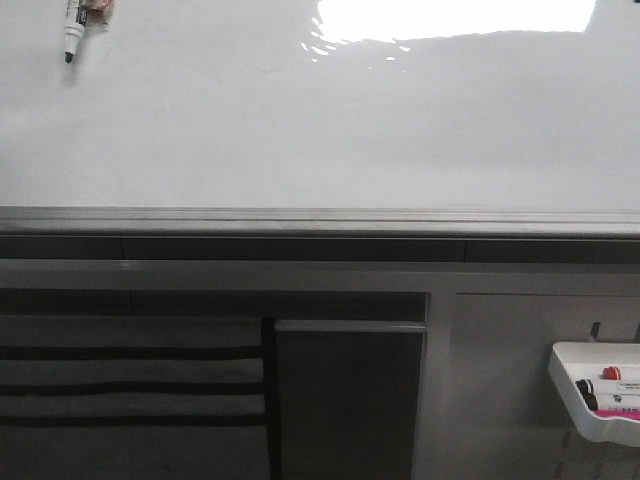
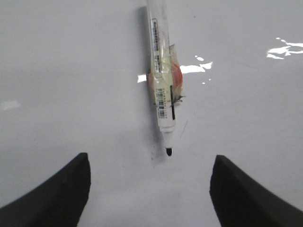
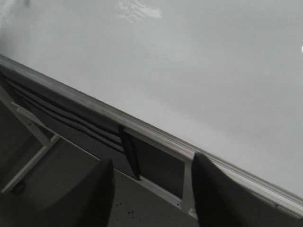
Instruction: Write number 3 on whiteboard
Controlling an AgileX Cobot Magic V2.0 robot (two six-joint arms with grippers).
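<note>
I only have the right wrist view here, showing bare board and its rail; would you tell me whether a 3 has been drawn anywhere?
Observer: No digit shows on the whiteboard in the front view; what is visible of it is blank apart from a bright glare.
Operator: Thank you. Where is the marker?
Observer: The marker is ahead of the left end effector, uncapped, black tip down, at the front view's upper left.
Operator: Are the fingers closed on it?
Observer: No, the left fingers stand apart; the marker sits beyond them, with tape wrapped around its barrel.
</note>
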